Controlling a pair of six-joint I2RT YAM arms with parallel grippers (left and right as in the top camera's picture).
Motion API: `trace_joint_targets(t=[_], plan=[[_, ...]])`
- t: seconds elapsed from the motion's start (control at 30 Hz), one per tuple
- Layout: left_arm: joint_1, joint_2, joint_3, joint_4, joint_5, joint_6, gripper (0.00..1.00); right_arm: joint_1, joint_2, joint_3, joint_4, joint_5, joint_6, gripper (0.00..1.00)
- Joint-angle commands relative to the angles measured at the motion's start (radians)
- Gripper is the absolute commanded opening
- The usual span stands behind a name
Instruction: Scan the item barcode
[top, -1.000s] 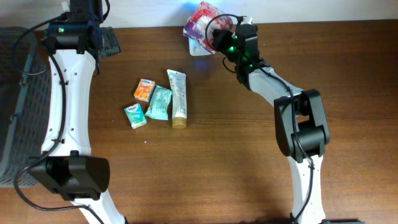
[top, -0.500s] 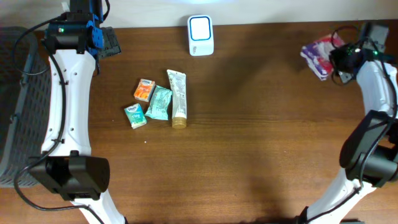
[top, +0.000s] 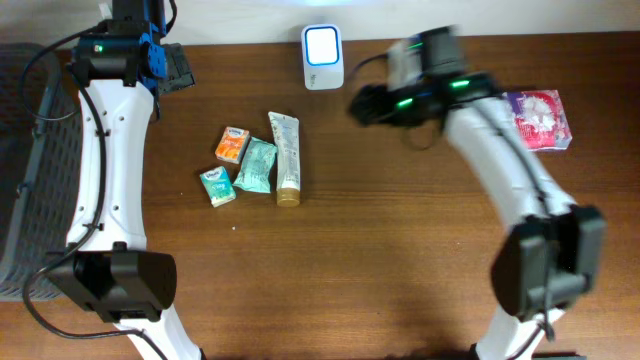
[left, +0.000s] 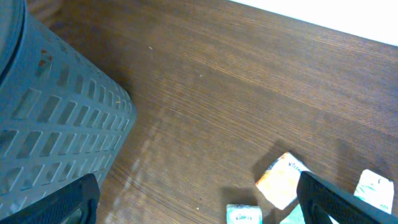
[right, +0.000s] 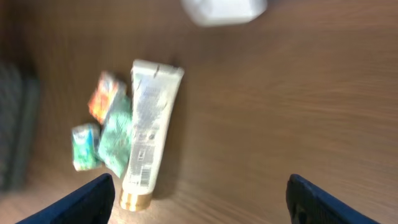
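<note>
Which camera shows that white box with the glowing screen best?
The overhead view: the white box shows whole and sharp there, standing at the table's far edge. The right wrist view catches only a blurred part of it, cut off at the top of the picture. The left wrist view does not show it.

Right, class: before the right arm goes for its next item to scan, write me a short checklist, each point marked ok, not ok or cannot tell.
1. Right pincer open and empty: ok.
2. Pink packet lies flat at the right side of the table, clear of the scanner: ok.
3. Scanner face lit and uncovered: ok.
4. Finger room round the toothpaste tube: cannot tell; the teal sachet lies close against it.
5. Tube's barcode facing up: cannot tell, wrist view blurred.
6. Left pincer open, off by the basket, out of the way: ok.
</note>
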Motion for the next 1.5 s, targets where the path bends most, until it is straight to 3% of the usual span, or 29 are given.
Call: trace_joint_targets(t=[0.0,0.13,0.27,0.4,0.43,0.5,0.53,0.57,0.7,0.77,0.83,0.9,0.93,0.97,1.07,1.13,1.17,1.23,1.3,1.37,1.47], plan=[[0.003,-0.001,0.009,0.002,-0.010,0.011,0.99,0.214,0.102,-0.003,0.076,0.307,0.069,0.79],[0.003,-0.001,0.009,0.002,-0.010,0.011,0.99,0.428,0.230,-0.003,0.166,0.597,0.069,0.71],[0.003,-0.001,0.009,0.002,-0.010,0.011,0.99,0.534,0.296,-0.003,0.186,0.807,0.068,0.65],[0.003,-0.001,0.009,0.002,-0.010,0.011,0.99,0.547,0.349,-0.003,0.226,0.826,0.068,0.65],[0.003,-0.001,0.009,0.002,-0.010,0.011,0.99,0.546,0.362,-0.003,0.222,0.826,0.058,0.57],[0.003,-0.001,0.009,0.002,-0.010,0.011,0.99,0.522,0.352,-0.003,0.209,0.829,0.058,0.19],[0.003,-0.001,0.009,0.002,-0.010,0.011,0.99,0.502,0.340,0.000,0.185,0.828,0.067,0.08],[0.003,-0.001,0.009,0.002,-0.010,0.011,0.99,0.476,0.316,0.005,0.147,0.812,0.090,0.05],[0.003,-0.001,0.009,0.002,-0.011,0.011,0.99,0.302,0.180,0.047,0.005,0.397,0.095,0.04],[0.003,-0.001,0.009,0.002,-0.010,0.011,0.99,0.140,0.165,0.045,-0.057,-0.005,0.093,0.04],[0.003,-0.001,0.009,0.002,-0.010,0.011,0.99,0.026,0.169,-0.002,-0.106,-0.240,0.045,0.04],[0.003,-0.001,0.009,0.002,-0.010,0.011,0.99,-0.084,0.171,-0.084,-0.137,-0.276,0.030,0.04],[0.003,-0.001,0.009,0.002,-0.010,0.011,0.99,-0.139,0.171,-0.121,-0.139,-0.274,0.029,0.05],[0.003,-0.001,0.009,0.002,-0.010,0.011,0.99,-0.181,0.171,-0.134,-0.153,-0.253,0.022,0.18],[0.003,-0.001,0.009,0.002,-0.010,0.011,0.99,-0.287,0.135,-0.078,-0.262,-0.213,0.022,0.36],[0.003,-0.001,0.009,0.002,-0.010,0.011,0.99,-0.258,0.109,0.032,-0.340,-0.151,0.023,0.53],[0.003,-0.001,0.009,0.002,-0.010,0.011,0.99,-0.246,0.105,0.072,-0.371,-0.106,0.023,0.56],[0.003,-0.001,0.009,0.002,-0.010,0.011,0.99,-0.217,0.103,0.144,-0.416,-0.033,0.022,0.71],[0.003,-0.001,0.009,0.002,-0.010,0.011,0.99,-0.212,0.104,0.145,-0.427,-0.028,-0.038,0.93],[0.003,-0.001,0.009,0.002,-0.010,0.011,0.99,-0.212,0.108,0.145,-0.430,0.075,-0.064,0.99],[0.003,-0.001,0.009,0.002,-0.010,0.011,0.99,-0.212,0.133,0.134,-0.420,0.082,-0.064,0.99]])
